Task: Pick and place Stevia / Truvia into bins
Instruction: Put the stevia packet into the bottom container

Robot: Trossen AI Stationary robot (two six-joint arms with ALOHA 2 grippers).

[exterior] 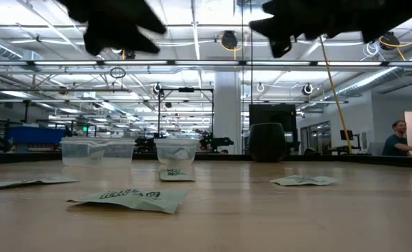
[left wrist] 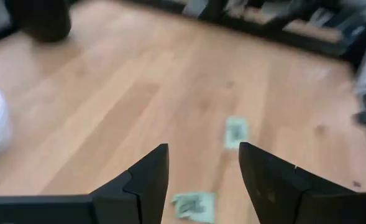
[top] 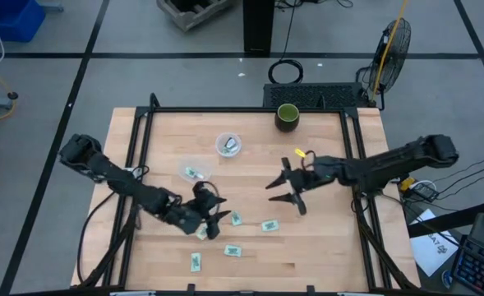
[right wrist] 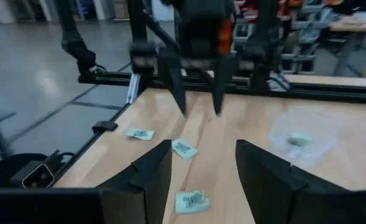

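Note:
Several white-and-green Stevia / Truvia sachets lie flat on the wooden table (top: 324, 247), among them one (top: 269, 225), another (top: 232, 251) and a third (top: 195, 262). The round bin (top: 228, 145) and the clear tub (top: 194, 173) each hold a sachet. My left gripper (top: 218, 224) hovers open above the sachets near the table's middle; in its wrist view (left wrist: 204, 158) one sachet (left wrist: 235, 132) lies ahead and one (left wrist: 194, 205) below the fingers. My right gripper (top: 272, 191) hangs open and level, right of centre, with nothing between its fingers (right wrist: 201, 158).
A dark green cup (top: 287, 116) stands at the far edge. A black frame (top: 225, 109) runs along the table's far and side edges. In the low view, sachets (exterior: 132, 198) (exterior: 302, 180) lie in front of the bins (exterior: 97, 150) (exterior: 176, 149).

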